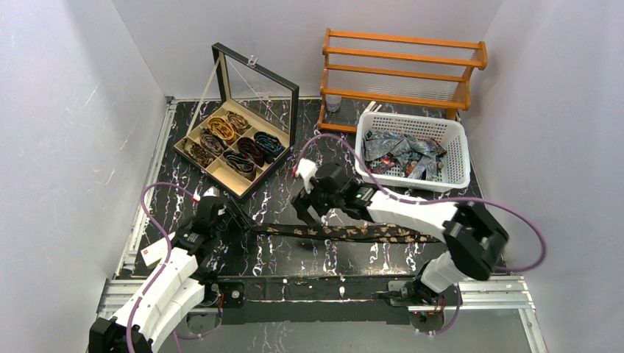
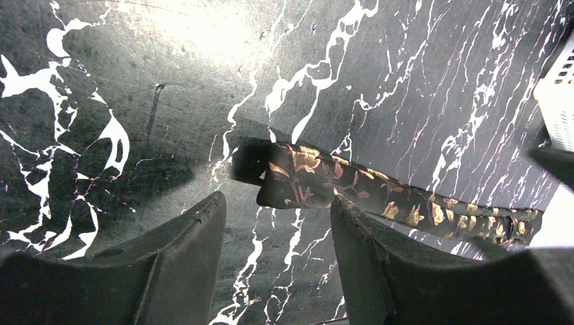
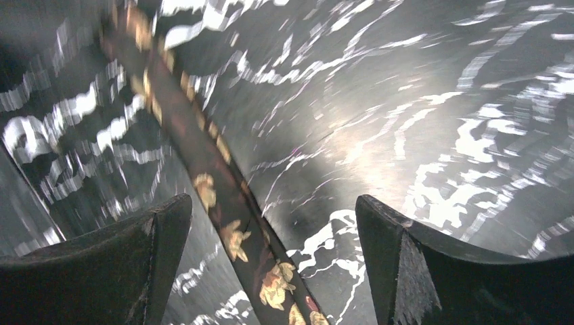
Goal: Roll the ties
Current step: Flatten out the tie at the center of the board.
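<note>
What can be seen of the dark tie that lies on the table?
The dark tie is a long, narrow strip of fabric with gold floral spots. It lies flat and unrolled, stretched from left to right across the black marbled table. One end, which looks folded over, lies by the open left gripper; nothing grips it.

Left gripper [image 2: 277, 200] parted; right gripper [image 3: 272, 200] wide (apparently tilted down).

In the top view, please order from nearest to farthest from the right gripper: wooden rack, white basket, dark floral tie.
1. The dark floral tie, lying just under the right gripper.
2. The white basket, behind and to its right.
3. The wooden rack, behind the basket.
</note>
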